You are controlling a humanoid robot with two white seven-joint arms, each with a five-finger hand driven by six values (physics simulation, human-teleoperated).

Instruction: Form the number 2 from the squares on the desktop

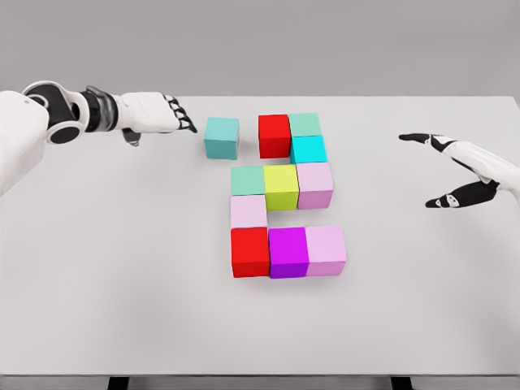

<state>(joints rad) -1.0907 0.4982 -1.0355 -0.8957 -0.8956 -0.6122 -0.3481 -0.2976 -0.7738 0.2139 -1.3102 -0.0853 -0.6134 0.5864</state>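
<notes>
Coloured cubes lie on the white table (122,268). A loose teal cube (222,137) sits at the upper left, apart from a red cube (275,135). Beside the red one are a mint cube (305,124) and a cyan cube (309,149). The middle row holds a green cube (247,179), a yellow cube (281,186) and a pink cube (315,184). Below are a pale pink cube (248,211), then a red cube (250,251), a purple cube (288,252) and a pink cube (326,249). My left hand (166,114) hovers open just left of the teal cube. My right hand (459,171) is open at the right.
The table's far edge (341,98) runs just behind the top cubes. Its near edge (260,375) crosses the bottom of the view, with dark legs showing beneath.
</notes>
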